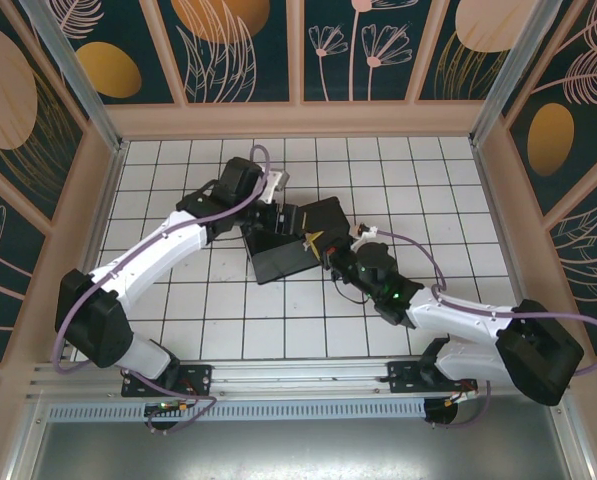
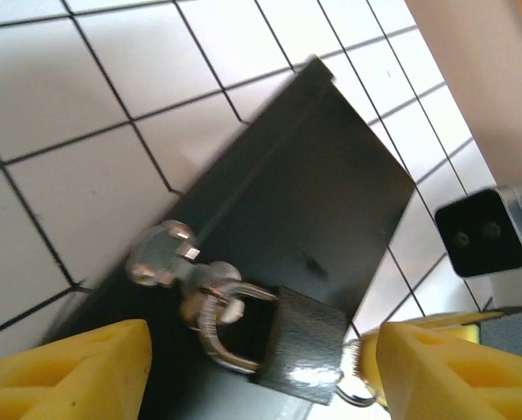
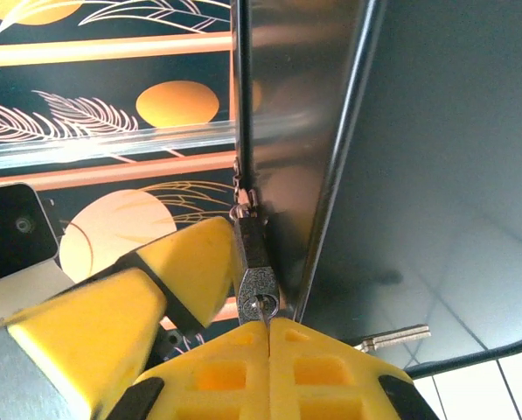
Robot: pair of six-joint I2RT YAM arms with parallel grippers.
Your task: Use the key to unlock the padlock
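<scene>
Yellow fingers of the right gripper (image 3: pixel 269 332): pressed together, clamped on the key (image 3: pixel 259 296) by its head, close against the upright edge of the box (image 3: pixel 435 175).

Key: head hidden between the fingers, the padlock's silvery patterned base with its small keyhole showing just past the fingertips. Long axis ran straight away from the gripper, in line with the padlock (image 2: pixel 306 348). The shaft pointed toward the padlock's base and was hidden there.

Padlock: small, dark glossy body, silver shackle (image 2: pixel 221 328). It lay against the box's dark face, with the shackle looped through a metal hasp (image 2: pixel 160 258) fixed to the box. In the left wrist view the long axis slanted: shackle end toward the hasp, base pointing away from it toward the box's corner. Whether the shackle was latched could not be told; that part was blurred.

Left gripper (image 2: pixel 262 337): yellow fingers wide apart, one on each side of the padlock, gripping nothing.

Spare key (image 3: pixel 399 334): pale metal, level, just beside the box's lower edge, tip pointing away from the clamped key.

Box: dark, flat-sided, resting on white tiled floor (image 2: pixel 68 87). In the top view the left gripper was at its far side and the right gripper at its near right side.
</scene>
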